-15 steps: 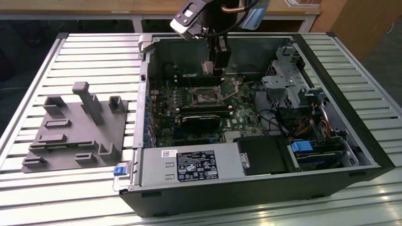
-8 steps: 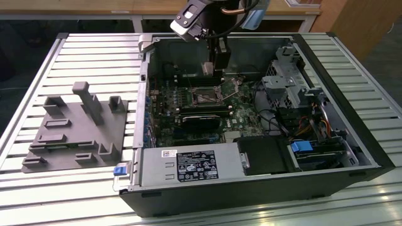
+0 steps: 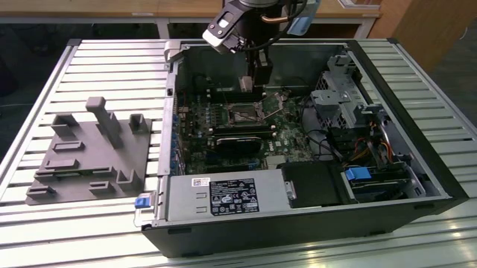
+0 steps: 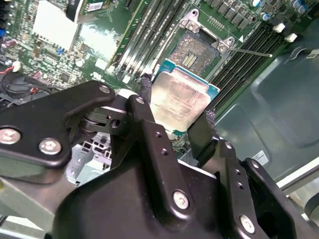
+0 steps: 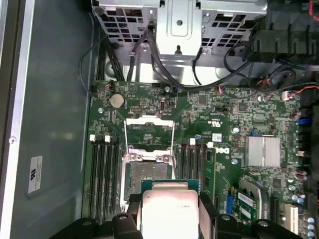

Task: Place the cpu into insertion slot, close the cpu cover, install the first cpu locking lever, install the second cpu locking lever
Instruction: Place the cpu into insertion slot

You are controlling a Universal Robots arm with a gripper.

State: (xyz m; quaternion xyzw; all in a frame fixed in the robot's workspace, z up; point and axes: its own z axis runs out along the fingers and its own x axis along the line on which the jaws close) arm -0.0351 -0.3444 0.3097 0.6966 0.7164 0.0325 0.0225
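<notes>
Cpu in tool, near insertion slot

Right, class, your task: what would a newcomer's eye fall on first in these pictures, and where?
The small square silver-grey cpu stands out first, clamped in the black gripper over the green circuit board. Close by, the dark square insertion slot lies bare, its thin silver cpu cover standing open. In the exterior view, all this sits inside an open black computer case on a slatted metal table.
</notes>
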